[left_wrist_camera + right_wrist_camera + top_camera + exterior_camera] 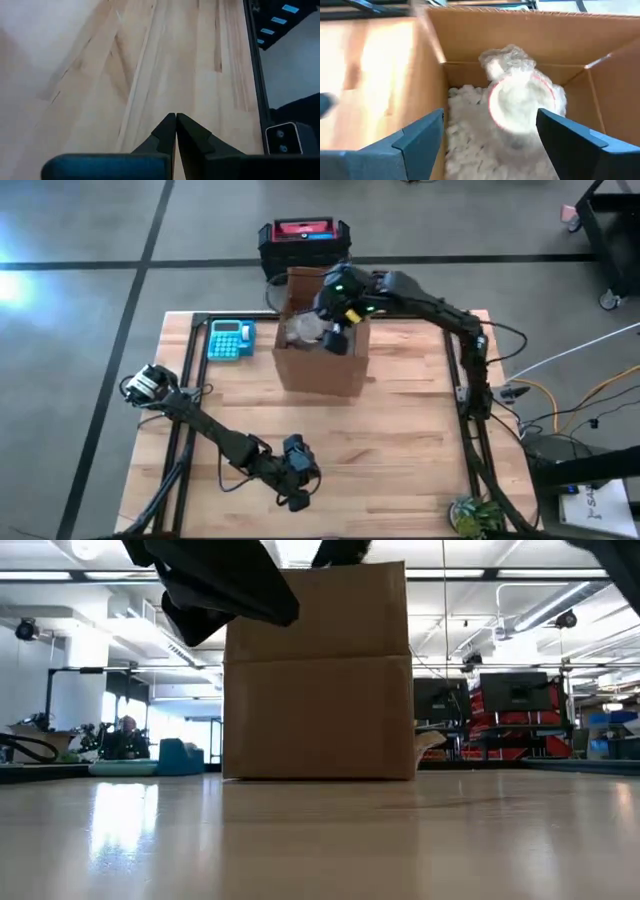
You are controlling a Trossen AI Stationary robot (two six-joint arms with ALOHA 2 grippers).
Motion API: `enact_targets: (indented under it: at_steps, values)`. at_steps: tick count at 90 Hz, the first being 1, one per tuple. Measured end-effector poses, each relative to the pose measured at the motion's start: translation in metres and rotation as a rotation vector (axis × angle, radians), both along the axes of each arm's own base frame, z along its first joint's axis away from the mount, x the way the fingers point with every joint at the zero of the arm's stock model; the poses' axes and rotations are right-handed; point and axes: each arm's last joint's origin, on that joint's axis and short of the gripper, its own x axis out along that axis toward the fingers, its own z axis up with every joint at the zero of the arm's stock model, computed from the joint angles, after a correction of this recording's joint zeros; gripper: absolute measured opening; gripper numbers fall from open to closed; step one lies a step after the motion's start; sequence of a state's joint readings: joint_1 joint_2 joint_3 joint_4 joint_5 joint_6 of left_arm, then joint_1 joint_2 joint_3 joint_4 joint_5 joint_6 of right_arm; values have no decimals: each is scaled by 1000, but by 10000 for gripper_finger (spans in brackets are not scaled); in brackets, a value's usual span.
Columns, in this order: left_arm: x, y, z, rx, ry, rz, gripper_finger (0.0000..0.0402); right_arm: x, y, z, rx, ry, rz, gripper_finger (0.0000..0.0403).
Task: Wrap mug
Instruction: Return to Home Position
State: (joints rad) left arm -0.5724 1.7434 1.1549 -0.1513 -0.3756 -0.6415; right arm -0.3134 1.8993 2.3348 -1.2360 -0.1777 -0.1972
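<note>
The cardboard box [320,370] is seen standing at twelve o'clock on the wooden surface [400,440]. The right claw [490,114] is held just above its open top, fingers spread wide, nothing gripped between them. Down inside, the bubble-wrapped mug [520,102] is found lying on white packing fill [470,145], clear of both fingers. Over at seven o'clock the left claw [175,116] is poised low over bare wood, fingers pressed together tip to tip, empty. A blue calculator [231,340] is spotted at ten o'clock, near the box, and a black case with a red lid [305,240] is parked on the floor beyond the twelve o'clock edge
</note>
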Motion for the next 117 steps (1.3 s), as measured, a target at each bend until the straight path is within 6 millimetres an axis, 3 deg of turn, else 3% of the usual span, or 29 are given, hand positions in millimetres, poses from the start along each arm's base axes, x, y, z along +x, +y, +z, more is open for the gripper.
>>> enact_targets:
  at_steps: [16,31,46,59,73,94,117]
  values:
    - [-5,11,22,63,-43,-51,0,-41,27,27,22,-3,22,264]
    - [-28,31,48,164,-107,-39,0,-80,52,29,33,-3,57,236]
    - [-60,70,50,152,-163,20,0,-104,66,-2,40,-44,65,209]
    - [-82,112,33,60,-264,29,0,-129,74,-24,40,-200,67,192]
    - [-112,148,10,57,-327,114,0,-148,81,-65,120,-279,87,176]
    - [-148,163,3,49,-481,187,0,-171,85,-118,159,-408,53,132]
    - [-160,167,-4,79,-506,227,0,-180,87,-156,186,-458,43,57]
